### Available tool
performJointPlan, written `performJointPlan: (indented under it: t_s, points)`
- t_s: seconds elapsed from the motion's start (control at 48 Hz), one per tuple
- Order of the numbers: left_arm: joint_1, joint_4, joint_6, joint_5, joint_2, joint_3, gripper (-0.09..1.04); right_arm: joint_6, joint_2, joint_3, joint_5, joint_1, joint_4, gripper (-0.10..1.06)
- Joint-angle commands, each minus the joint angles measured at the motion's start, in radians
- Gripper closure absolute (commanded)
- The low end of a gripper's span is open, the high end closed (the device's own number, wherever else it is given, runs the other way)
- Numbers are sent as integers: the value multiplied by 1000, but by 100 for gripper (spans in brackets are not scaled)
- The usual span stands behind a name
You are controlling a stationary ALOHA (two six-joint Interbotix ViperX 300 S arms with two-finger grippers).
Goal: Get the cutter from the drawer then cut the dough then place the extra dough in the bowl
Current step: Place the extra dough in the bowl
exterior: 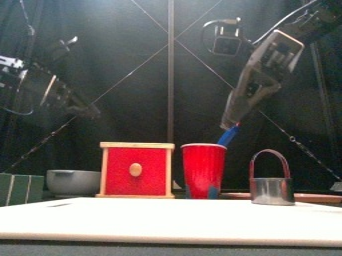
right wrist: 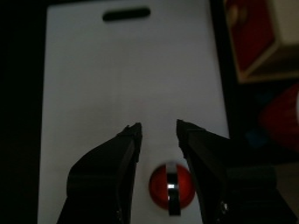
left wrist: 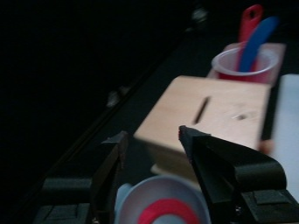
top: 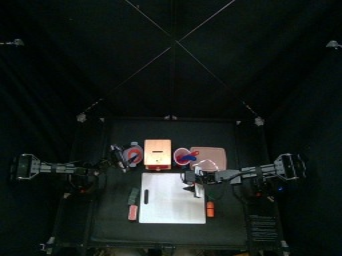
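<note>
Cutter (exterior: pixel 271 190) stands upright with its wire handle up, just to the right of the red cup (exterior: pixel 205 171), where you can see it in the front view. A blue knife (exterior: pixel 227 135) sticks out of that cup. Left of the cup sits the wooden box (exterior: pixel 138 171), its red drawer front flush and shut.

Your left gripper (left wrist: pixel 155 134) hangs with its jaws apart and gripping nothing, above the blue-grey bowl (left wrist: pixel 135 197) at the left of the box. A red ring of dough (left wrist: pixel 173 213) lies inside that bowl.

Your right gripper (right wrist: pixel 158 127) hovers over the white cutting board (right wrist: pixel 128 79), jaws spread and empty. Between them, down on the board, you can see a small red round piece (right wrist: pixel 172 186) with a dark band across it; what it is cannot be told.

In the top view a small green thing and a small red one (top: pixel 132 206) lie on the table just off the board's left edge.
</note>
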Motion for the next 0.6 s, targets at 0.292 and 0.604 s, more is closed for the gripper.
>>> performJointPlan:
  t_s: [0.292,0.604]
  points:
    - [-133,176,-268,103,0,-77,7,-8,-15,26,-515,3,-40,20]
    - [-133,249,-368,106,0,-55,7,3,2,57,-592,5,-46,20]
